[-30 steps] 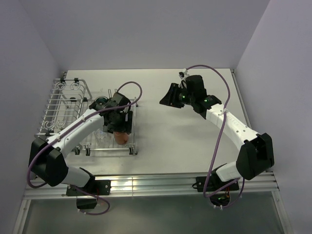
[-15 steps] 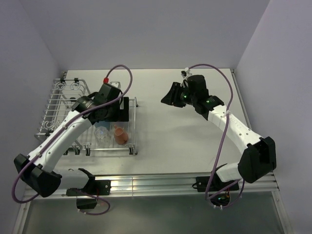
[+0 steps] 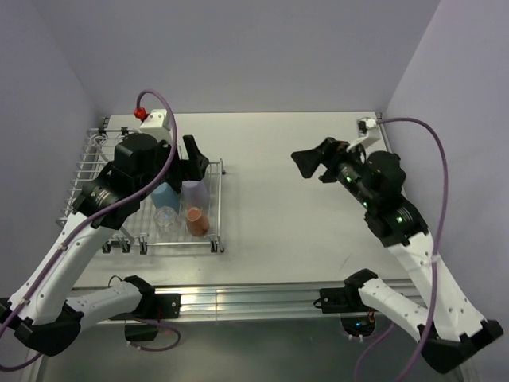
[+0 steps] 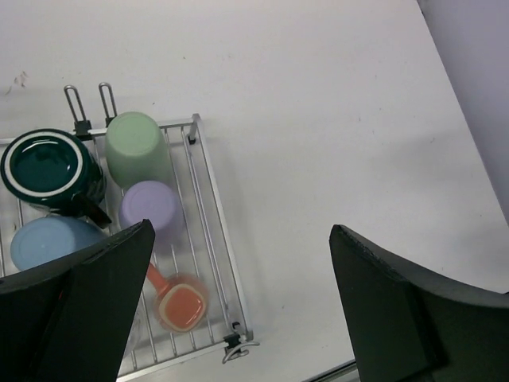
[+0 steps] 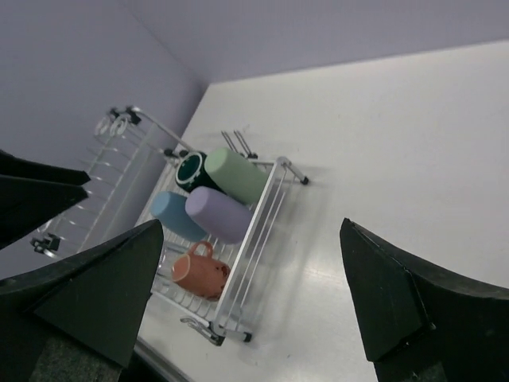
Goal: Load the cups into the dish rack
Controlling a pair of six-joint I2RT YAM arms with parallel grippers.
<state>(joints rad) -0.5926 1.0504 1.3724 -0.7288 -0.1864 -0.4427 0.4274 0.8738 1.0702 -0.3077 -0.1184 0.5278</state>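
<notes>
The dish rack (image 3: 220, 208) stands at the table's left with cups in its grid section. In the left wrist view I see the dark green mug (image 4: 48, 163), pale green cup (image 4: 137, 147), lavender cup (image 4: 149, 208), blue cup (image 4: 44, 243) and salmon-orange cup (image 4: 181, 302). The clear cup (image 3: 165, 219) shows from above beside the salmon one. My left gripper (image 3: 193, 161) hangs high over the rack's right side, open and empty. My right gripper (image 3: 312, 165) is raised over the table's right half, open and empty, facing the rack (image 5: 258, 231).
The rack's raised wire side basket (image 3: 95, 171) sits at the far left near the wall. Walls close in the table at the back and on both sides. A metal rail (image 3: 262, 298) runs along the near edge by the arm bases.
My left gripper opened wider above the salmon-orange cup in the rack and rose up and back. My right gripper opened wider and pulled back to the right.
</notes>
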